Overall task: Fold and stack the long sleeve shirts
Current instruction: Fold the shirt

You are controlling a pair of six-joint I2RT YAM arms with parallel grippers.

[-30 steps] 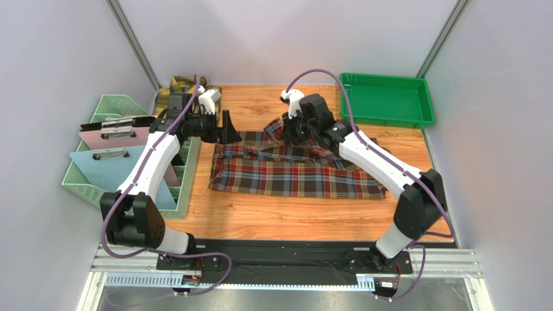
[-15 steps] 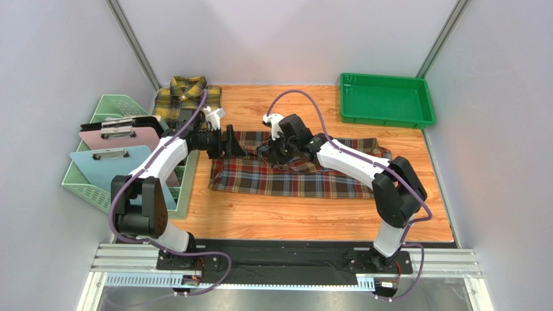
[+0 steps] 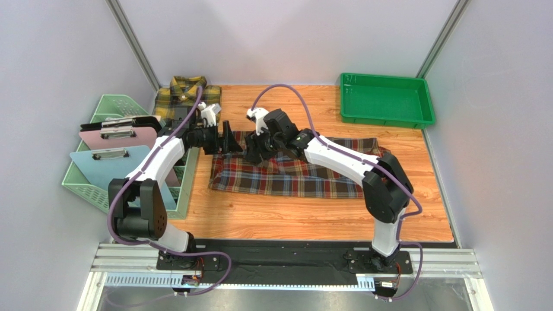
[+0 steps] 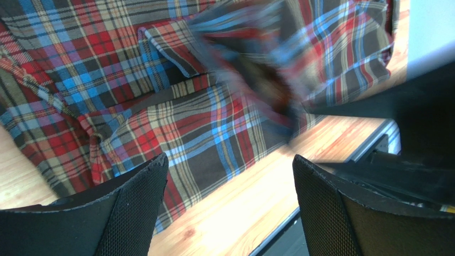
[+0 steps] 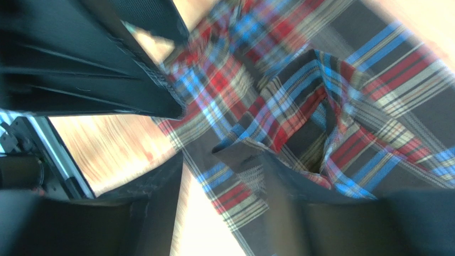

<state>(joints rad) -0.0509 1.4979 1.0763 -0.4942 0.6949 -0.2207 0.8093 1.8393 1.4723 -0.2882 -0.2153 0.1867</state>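
Folding of the red-checked shirt [image 3: 293,180] is judged to be under way, with stacking not yet begun: the garment is seen spread along the wooden table [image 3: 292,220], its upper part bunched and doubled over near its own left end, while the yellow-checked shirt [image 3: 180,91] lies apart, beyond the red shirt's far left corner, in what looks like a compact bundle. Both grippers are gathered over the red shirt's far left portion, close to one another. The right gripper [image 3: 254,151] is shown by its wrist camera with its fingers [image 5: 304,208] part-way apart and a raised fold of plaid lying between them and against one of them – whether that fold is pinched or only touched cannot be told through the motion blur. The left gripper [image 3: 229,140] is held spread wide just above the red shirt's left edge, its fingers [image 4: 133,210] open with nothing between them and no contact with the cloth visible. The next move is judged to call for the raised fold to be laid flat on the red shirt and for a fresh hold to be taken at that shirt's left edge – care being needed, since loose flannel is likely to drag and undo the crease.
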